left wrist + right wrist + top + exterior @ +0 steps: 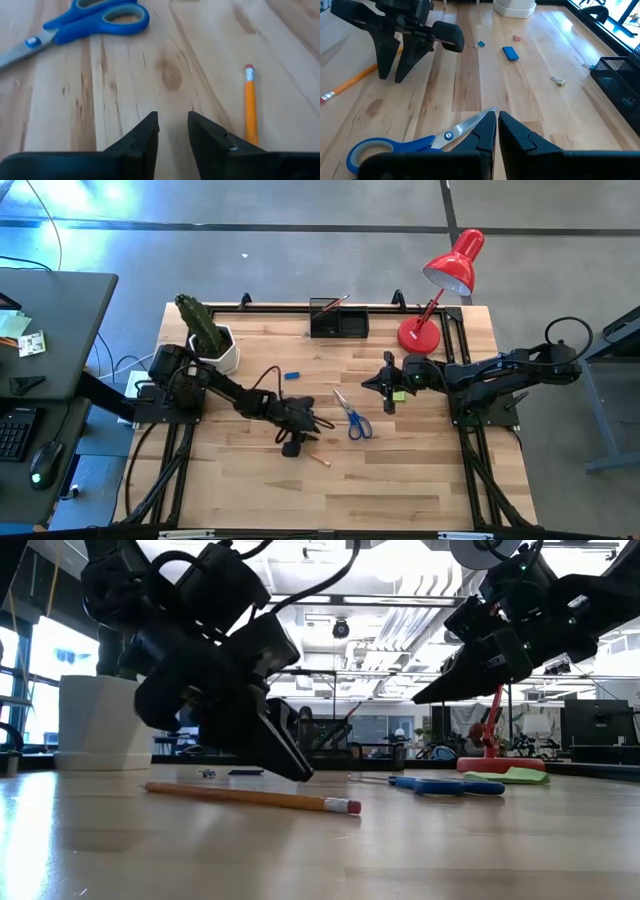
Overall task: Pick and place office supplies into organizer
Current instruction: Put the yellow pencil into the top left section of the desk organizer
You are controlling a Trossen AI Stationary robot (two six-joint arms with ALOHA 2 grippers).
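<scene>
My left gripper [172, 125] is open with a narrow gap, low over bare wood near the table's middle [295, 435]. A wooden pencil [250, 105] lies flat just beside one finger, untouched. The blue-handled scissors [352, 415] lie flat between the two arms. My right gripper [497, 125] is shut and raised above the table [420, 698], beside the scissors' blade tip [485, 116]. The lime-green sticky-note pad [510, 775] lies near the lamp, partly under that gripper. A tiny blue block [510, 52] lies farther off. The black organizer [338, 318] stands at the far edge with a pencil in it.
A red desk lamp [440, 290] stands at the far right corner, close to my right arm. A cactus in a white pot [210, 340] stands at the far left. Small clips [479, 45] lie scattered on the wood. The near third of the table [330, 490] is bare wood.
</scene>
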